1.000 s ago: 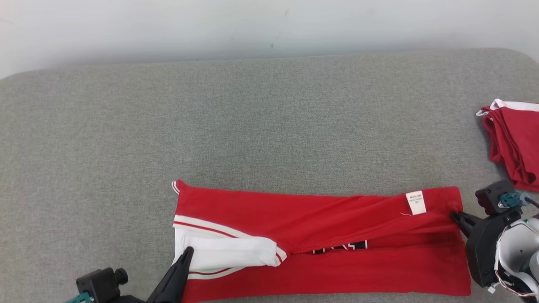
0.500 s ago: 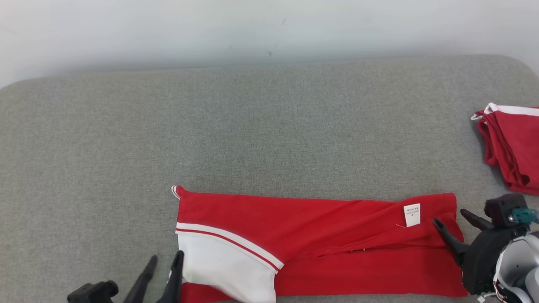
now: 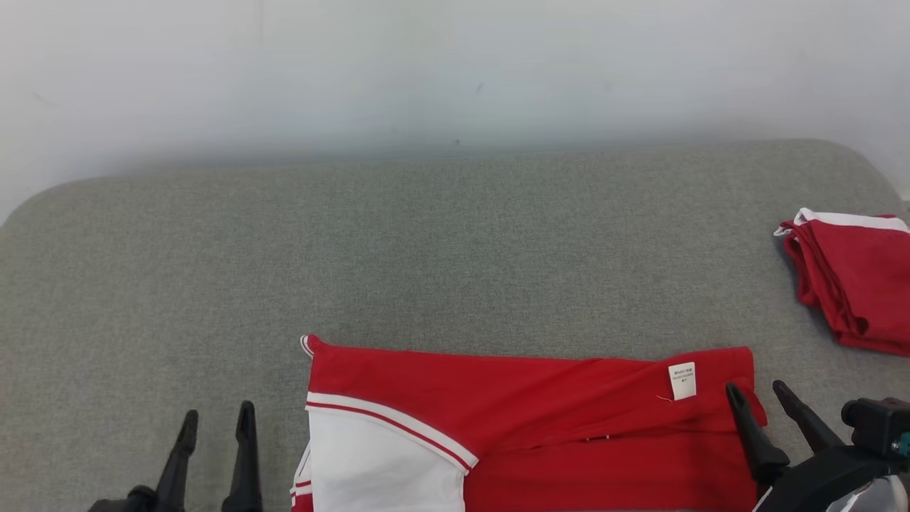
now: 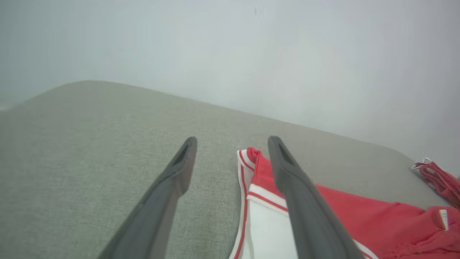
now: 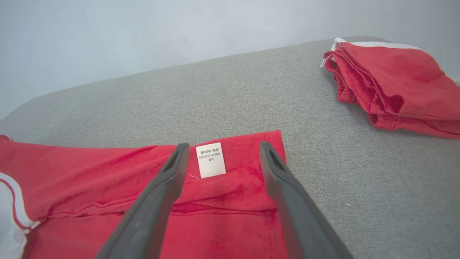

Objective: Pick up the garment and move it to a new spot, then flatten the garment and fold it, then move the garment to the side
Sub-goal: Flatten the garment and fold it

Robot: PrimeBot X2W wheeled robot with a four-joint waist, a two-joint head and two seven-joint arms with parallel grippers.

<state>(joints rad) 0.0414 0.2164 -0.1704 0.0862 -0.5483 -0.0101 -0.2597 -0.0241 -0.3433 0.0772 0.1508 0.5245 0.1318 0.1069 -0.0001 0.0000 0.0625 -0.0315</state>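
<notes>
Our left gripper and right gripper stand spread and empty, one at each end of the folded red-and-white shirt, which lies near-side on the grey padded table. Another folded red garment sits well apart, far right.

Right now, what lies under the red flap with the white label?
A lower red layer of the same red-and-white garment shows beneath, on the grey fabric surface. The covered part cannot be seen.
</notes>
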